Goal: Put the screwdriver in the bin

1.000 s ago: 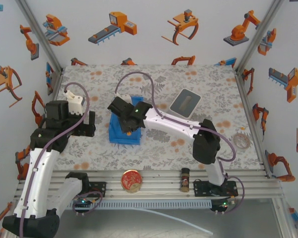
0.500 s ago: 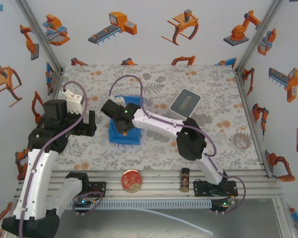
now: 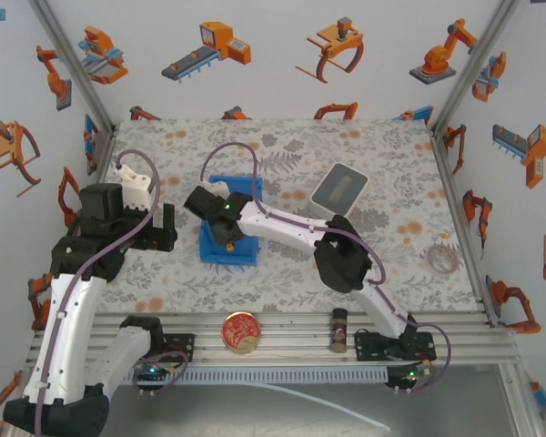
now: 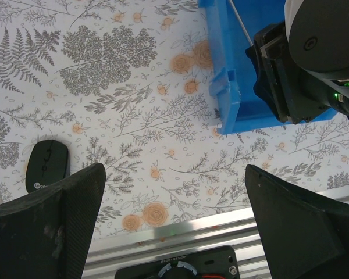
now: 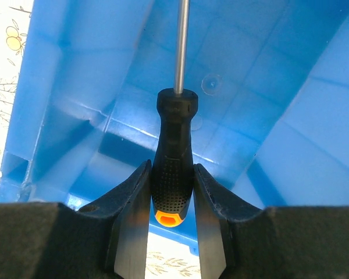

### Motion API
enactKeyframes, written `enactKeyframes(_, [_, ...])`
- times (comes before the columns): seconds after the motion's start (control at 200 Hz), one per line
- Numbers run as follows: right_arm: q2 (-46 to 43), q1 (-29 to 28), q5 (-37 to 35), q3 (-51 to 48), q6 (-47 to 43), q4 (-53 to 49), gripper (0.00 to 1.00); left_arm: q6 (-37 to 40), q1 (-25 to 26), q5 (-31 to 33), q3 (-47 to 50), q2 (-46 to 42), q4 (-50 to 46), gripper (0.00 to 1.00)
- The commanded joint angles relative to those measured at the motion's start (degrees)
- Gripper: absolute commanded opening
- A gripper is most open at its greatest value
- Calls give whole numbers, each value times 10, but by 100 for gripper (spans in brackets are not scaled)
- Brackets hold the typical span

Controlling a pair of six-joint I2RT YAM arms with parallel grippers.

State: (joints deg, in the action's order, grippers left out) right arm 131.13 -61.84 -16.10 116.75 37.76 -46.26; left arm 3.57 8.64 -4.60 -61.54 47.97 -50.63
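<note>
Slim screwdriver (image 5: 173,145): thin metal shaft, black textured handle, orange butt end. The handle is clamped between the two fingers of the right pincer (image 5: 172,174). The shaft points away into the bin (image 5: 70,87), above its floor. The tip is out of frame, so floor contact is unclear. The bin is blue plastic, rectangular, open-topped with sloped walls, upright on the bench (image 3: 364,155), left of centre.

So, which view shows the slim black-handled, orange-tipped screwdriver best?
Right wrist: the screwdriver, close up, clamped by the right gripper over the blue plastic bin. Left wrist catches some shaft; top external: too small.
</note>
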Motion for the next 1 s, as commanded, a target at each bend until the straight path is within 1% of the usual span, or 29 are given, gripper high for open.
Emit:
enactKeyframes(0.0, [13, 10, -1, 6, 14, 7, 20, -10, 1, -15, -10, 1, -2, 97])
enactKeyframes(0.27, [26, 25, 14, 3, 18, 7, 21, -12, 1, -21, -12, 2, -3, 97])
enactKeyframes(0.646, [52, 29, 42, 10, 21, 8, 23, -10, 2, -23, -13, 6, -3, 97])
enactKeyframes(0.901, [62, 32, 59, 11, 27, 12, 28, -10, 1, -23, -12, 4, -4, 97])
enactKeyframes(0.996, [64, 33, 65, 11, 29, 13, 32, -9, 1, -23, -12, 3, -5, 97])
